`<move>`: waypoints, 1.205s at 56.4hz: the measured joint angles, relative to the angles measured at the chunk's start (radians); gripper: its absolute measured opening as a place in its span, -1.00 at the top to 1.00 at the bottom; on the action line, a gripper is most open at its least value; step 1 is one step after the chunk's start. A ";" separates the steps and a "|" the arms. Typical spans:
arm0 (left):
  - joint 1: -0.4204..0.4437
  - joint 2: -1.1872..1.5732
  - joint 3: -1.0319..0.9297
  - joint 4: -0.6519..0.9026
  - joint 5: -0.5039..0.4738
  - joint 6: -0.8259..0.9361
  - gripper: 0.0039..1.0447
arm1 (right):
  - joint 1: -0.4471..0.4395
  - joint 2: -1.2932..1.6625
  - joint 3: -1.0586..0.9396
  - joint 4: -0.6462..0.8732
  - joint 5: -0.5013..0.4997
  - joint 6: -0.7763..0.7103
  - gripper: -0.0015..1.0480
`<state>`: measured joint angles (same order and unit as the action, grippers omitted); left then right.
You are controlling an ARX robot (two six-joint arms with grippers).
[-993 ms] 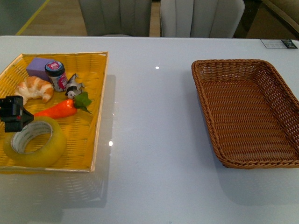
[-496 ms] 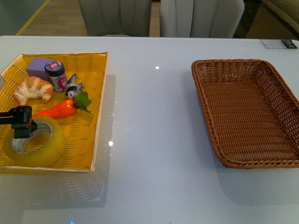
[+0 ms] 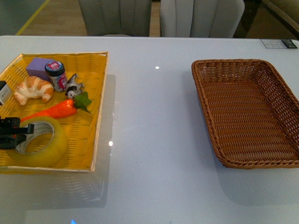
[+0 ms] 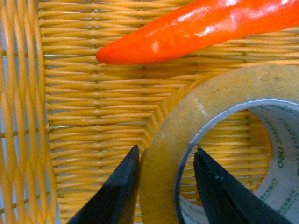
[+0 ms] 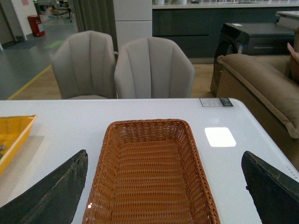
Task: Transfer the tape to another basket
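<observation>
The tape (image 3: pixel 44 147), a yellowish roll with a white core, lies flat in the near corner of the yellow woven tray (image 3: pixel 100 116). My left gripper (image 3: pixel 14 133) is shut on the roll's wall at its left side, one finger outside and one inside the core. The left wrist view shows the tape (image 4: pixel 187 135) pinched between the left gripper's (image 4: pixel 166 186) two black fingers. The dark brown wicker basket (image 3: pixel 205 112) stands empty at the right. My right gripper (image 5: pixel 166 186) is open above the near end of the basket (image 5: pixel 154 126), out of the front view.
The yellow tray also holds an orange carrot (image 3: pixel 58 109) just beyond the tape, a croissant (image 3: pixel 33 88), a purple block (image 3: pixel 38 66), a small jar (image 3: pixel 56 74) and a small toy (image 3: pixel 72 87). Two grey chairs (image 3: pixel 201 18) stand behind the white table (image 3: pixel 149 140).
My left gripper has moved down and toward the near-left side, from over the roll's far rim to gripping its left wall. The tape has stayed in place in the tray.
</observation>
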<state>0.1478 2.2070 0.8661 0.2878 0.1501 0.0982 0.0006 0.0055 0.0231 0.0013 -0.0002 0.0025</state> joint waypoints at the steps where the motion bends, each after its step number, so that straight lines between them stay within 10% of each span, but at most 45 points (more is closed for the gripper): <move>1: 0.000 -0.008 -0.004 -0.001 0.003 -0.001 0.66 | 0.000 0.000 0.000 0.000 0.000 0.000 -0.83; 25: -0.052 -0.356 -0.064 -0.090 0.075 -0.052 0.71 | 0.000 0.000 0.000 0.000 0.000 0.000 -0.83; 60: -0.618 -0.545 0.160 -0.302 0.033 -0.284 0.72 | 0.000 0.000 0.000 0.000 0.000 0.000 -0.83; 68: -0.661 -0.558 0.160 -0.316 0.026 -0.298 0.72 | 0.084 0.278 0.157 -0.317 0.164 0.204 -0.83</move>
<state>-0.5129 1.6485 1.0264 -0.0280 0.1757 -0.1993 0.0845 0.2840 0.1799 -0.3157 0.1638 0.2070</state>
